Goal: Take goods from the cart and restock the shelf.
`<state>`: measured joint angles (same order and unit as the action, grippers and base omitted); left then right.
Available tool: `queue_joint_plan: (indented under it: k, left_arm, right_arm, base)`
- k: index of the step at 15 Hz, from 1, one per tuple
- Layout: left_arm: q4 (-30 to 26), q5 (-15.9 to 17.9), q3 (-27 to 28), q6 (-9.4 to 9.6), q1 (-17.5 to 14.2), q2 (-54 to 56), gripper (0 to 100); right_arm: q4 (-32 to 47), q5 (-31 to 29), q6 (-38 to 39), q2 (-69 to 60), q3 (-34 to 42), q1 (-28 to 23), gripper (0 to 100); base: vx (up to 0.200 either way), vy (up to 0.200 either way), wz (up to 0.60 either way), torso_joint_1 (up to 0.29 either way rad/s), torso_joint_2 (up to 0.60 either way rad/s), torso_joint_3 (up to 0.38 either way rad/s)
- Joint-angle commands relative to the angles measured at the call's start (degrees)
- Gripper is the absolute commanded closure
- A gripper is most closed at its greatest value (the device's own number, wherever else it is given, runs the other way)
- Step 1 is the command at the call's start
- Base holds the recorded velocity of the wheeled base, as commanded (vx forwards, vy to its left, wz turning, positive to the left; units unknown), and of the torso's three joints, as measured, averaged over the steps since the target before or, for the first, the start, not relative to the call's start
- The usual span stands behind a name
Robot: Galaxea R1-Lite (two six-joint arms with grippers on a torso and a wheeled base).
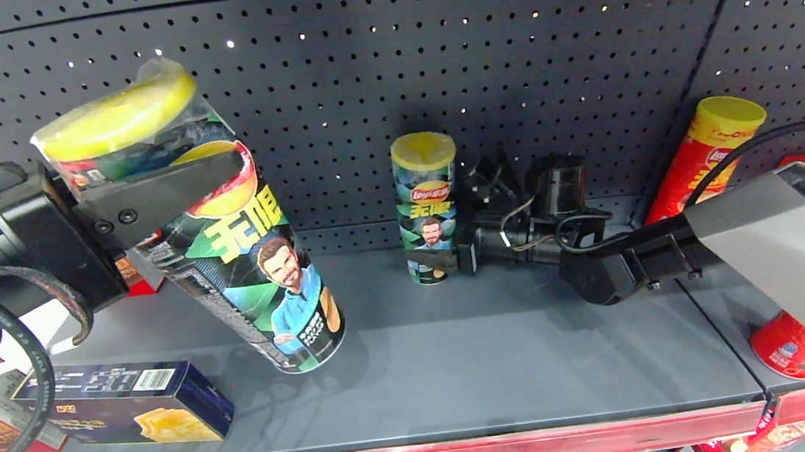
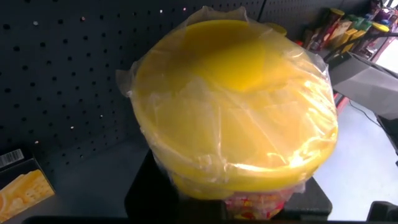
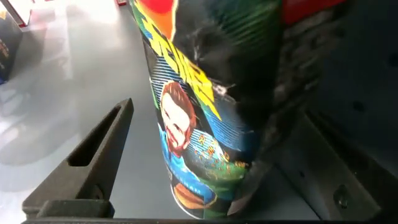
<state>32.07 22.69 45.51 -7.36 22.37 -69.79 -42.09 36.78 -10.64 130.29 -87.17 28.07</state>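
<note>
Chip can [image 1: 428, 201] at twelve o'clock: stood on shelf [image 1: 474, 352], straddled by parted right gripper [image 1: 436, 256]. Second can [image 1: 259, 269] at nine o'clock: clamped in left gripper [image 1: 171, 196], awaited shelving.

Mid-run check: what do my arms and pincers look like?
Both are black. The left pincer has a flat wedge finger with two screws, on a boxy wrist with a looping black cable. The right pincer has a cylindrical wrist with thin wires. Its forearm wears a grey cover.
</note>
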Motion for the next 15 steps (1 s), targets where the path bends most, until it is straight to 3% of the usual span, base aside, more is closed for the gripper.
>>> queue_joint_plan:
  k: [1, 2, 9, 13, 15]
  left_arm:
    - [0.0, 0.0, -0.1, -0.02, -0.4, 0.0, 100]
    - [0.0, 0.0, -0.1, -0.11, -0.4, 0.0, 100]
    - [-0.1, 0.0, -1.3, -0.11, -0.7, 0.4, 100]
    - [-0.1, -0.1, -2.5, -0.11, -0.8, 1.9, 100]
    - [-0.1, 0.0, -2.7, -0.20, -0.8, 2.3, 100]
  right_arm:
    - [0.1, 0.0, 0.0, 2.2, -1.9, 0.3, 0]
    - [-0.4, 0.0, -0.1, 2.8, -2.3, 0.3, 100]
    - [-1.9, -0.7, 0.0, 0.8, -0.5, 1.2, 100]
    - [-5.5, -1.3, 0.1, -5.4, 7.5, 1.5, 100]
    - [-9.3, -1.4, 0.4, -12.4, 17.5, 3.5, 100]
  base:
    - [0.000, 0.000, 0.00, 0.000, 0.00, 0.000]
    - [0.000, 0.000, 0.00, 0.000, 0.00, 0.000]
    - [0.000, 0.000, 0.00, 0.000, 0.00, 0.000]
    - [0.000, 0.000, 0.00, 0.000, 0.00, 0.000]
    - [0.000, 0.000, 0.00, 0.000, 0.00, 0.000]
